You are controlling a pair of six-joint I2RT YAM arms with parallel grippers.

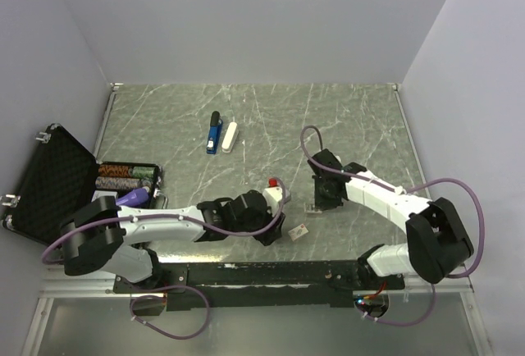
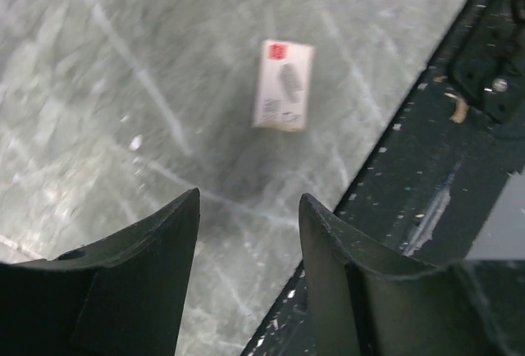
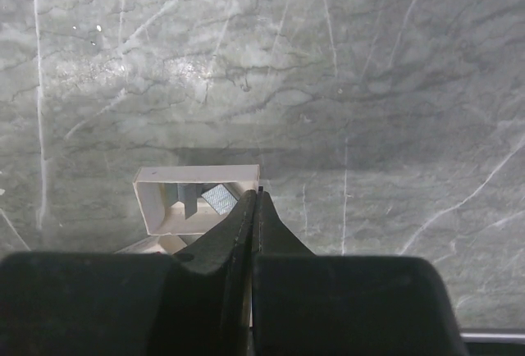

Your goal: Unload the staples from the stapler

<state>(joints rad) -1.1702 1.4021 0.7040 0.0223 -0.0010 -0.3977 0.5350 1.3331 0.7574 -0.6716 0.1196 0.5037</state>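
Note:
The blue stapler (image 1: 214, 136) with its black end lies closed at the back middle of the table, far from both grippers. My right gripper (image 1: 325, 198) is at a small open white box (image 3: 197, 180), its jaws pressed together on the box's right wall (image 3: 256, 196). A short silvery ridged strip of staples (image 3: 216, 198) lies inside that box. My left gripper (image 2: 248, 208) is open and empty, low over the table's near edge (image 1: 275, 226), apart from the stapler.
A white rounded bar (image 1: 230, 136) lies just right of the stapler. A whitish card with a red mark (image 2: 283, 85) lies ahead of the left gripper, also in the top view (image 1: 298, 230). An open black case (image 1: 49, 184) with chips (image 1: 125, 174) stands at the left. The dark base rail (image 2: 443, 175) runs along the near edge.

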